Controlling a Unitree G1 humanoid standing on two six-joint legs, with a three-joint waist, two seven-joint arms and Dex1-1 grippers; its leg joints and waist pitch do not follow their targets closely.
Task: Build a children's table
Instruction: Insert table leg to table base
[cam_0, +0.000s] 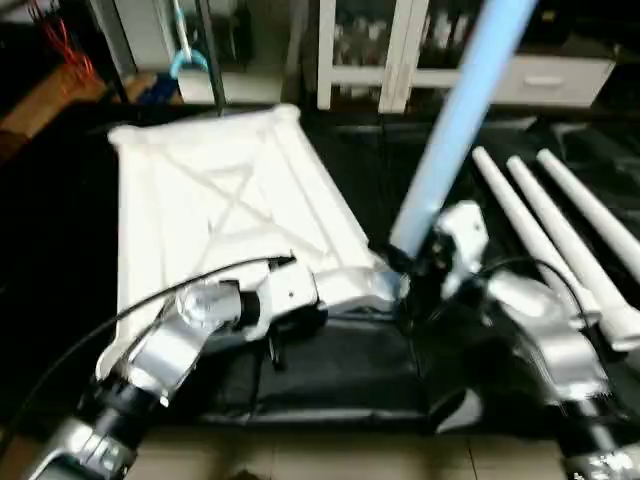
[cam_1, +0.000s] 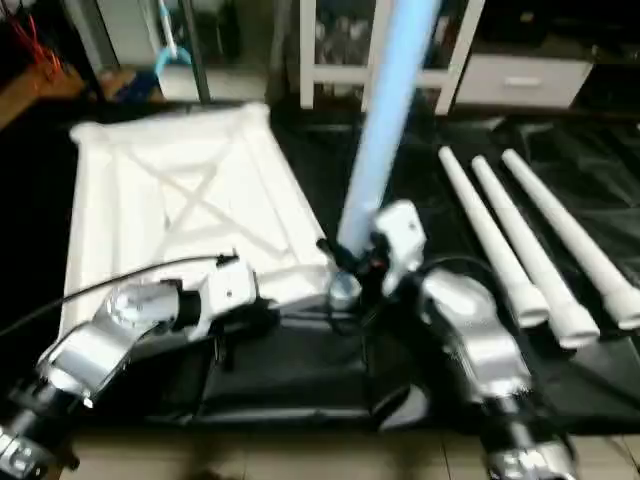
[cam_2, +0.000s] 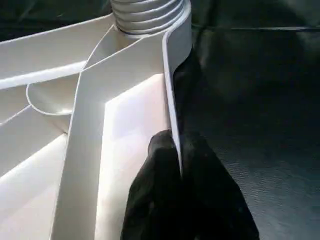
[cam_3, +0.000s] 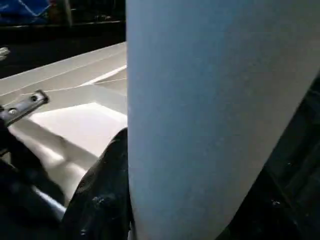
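The children's table top (cam_0: 220, 200) lies upside down on a black mat, its X ribs facing up. My left gripper (cam_2: 176, 142) is shut on the thin rim of the top at its near right corner. One white leg (cam_0: 460, 110) stands nearly upright in that corner's socket, leaning a little to the right. Its threaded end (cam_2: 147, 15) sits in the socket just beyond my left fingers. My right gripper (cam_0: 415, 262) is shut on the leg's lower part; one black finger (cam_3: 102, 195) presses against the leg (cam_3: 215, 115).
Three more white legs (cam_0: 560, 240) lie side by side on the mat to the right. The black mat (cam_0: 340, 380) reaches to the tan floor in front. A white glass-door cabinet (cam_0: 400, 50) stands behind, with clutter at the far left.
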